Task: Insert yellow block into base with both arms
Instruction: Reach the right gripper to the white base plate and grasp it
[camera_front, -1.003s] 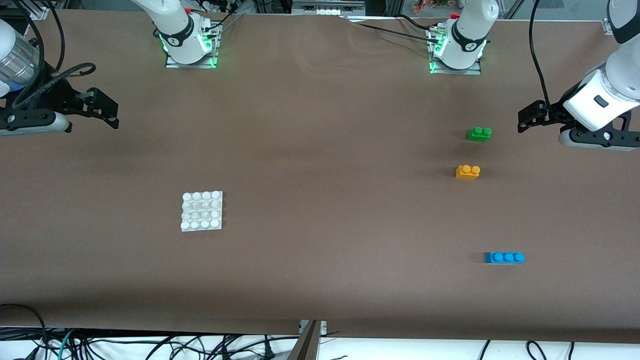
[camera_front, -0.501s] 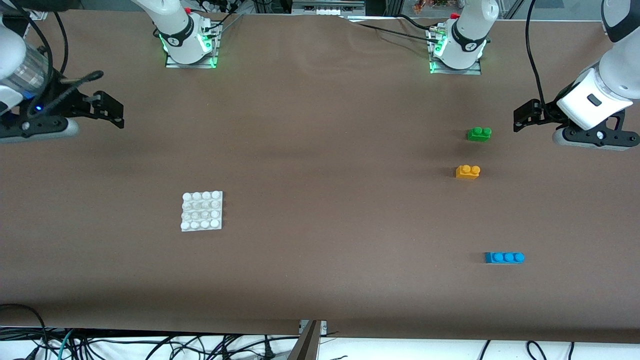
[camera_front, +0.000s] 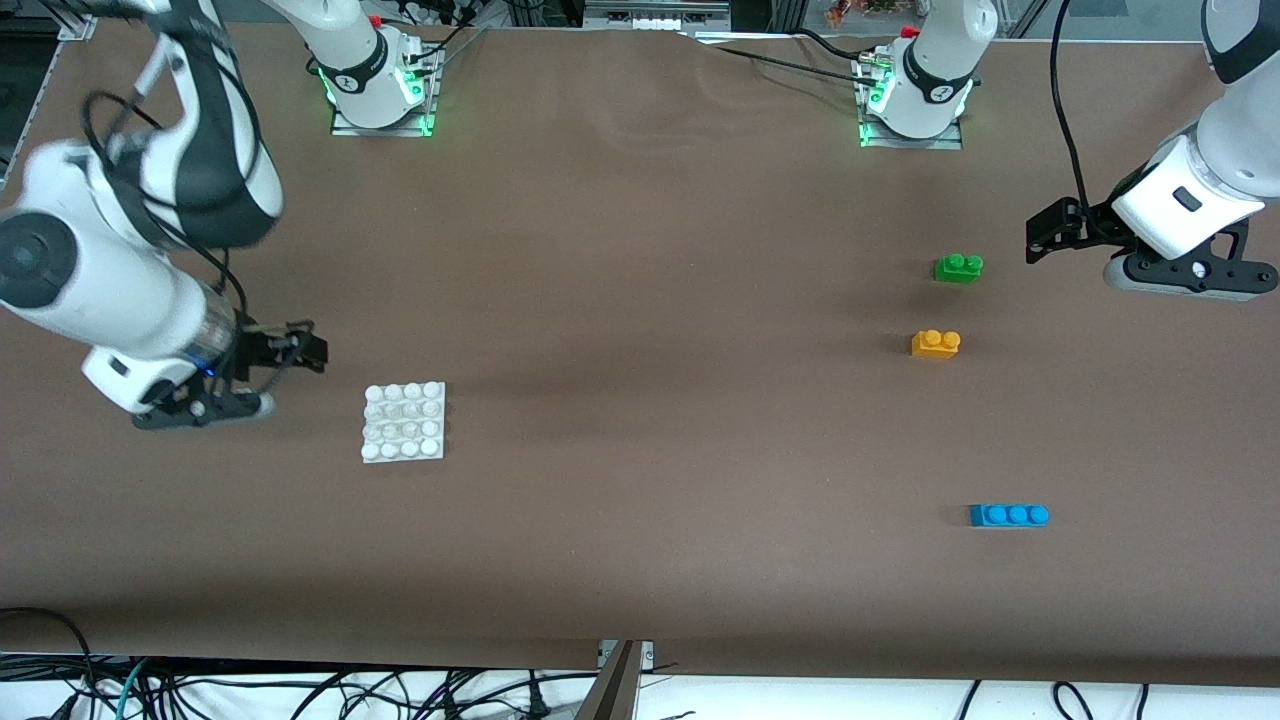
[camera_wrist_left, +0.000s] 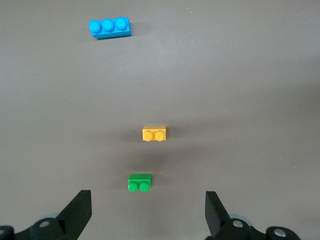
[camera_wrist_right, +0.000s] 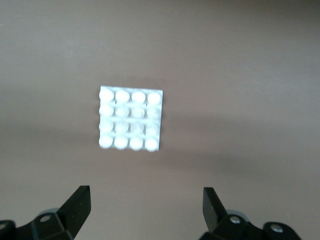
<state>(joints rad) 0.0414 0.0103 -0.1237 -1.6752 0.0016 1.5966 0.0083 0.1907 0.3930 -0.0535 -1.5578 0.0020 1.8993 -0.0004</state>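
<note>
Cables (camera_front: 300, 690) trail below the brown table (camera_front: 640, 560) at its near edge. A blue brick (camera_front: 1008, 515) lies nearest, then the base (camera_front: 404, 422) toward the right arm's end. The right gripper (camera_front: 310, 352), fingers spread and empty, hangs just beside the base. Farther up, the yellow block (camera_front: 935, 343), then a green brick (camera_front: 958, 267). The left gripper (camera_front: 1040, 238), jaws wide apart, hovers near the green brick, apart from the yellow block.
</note>
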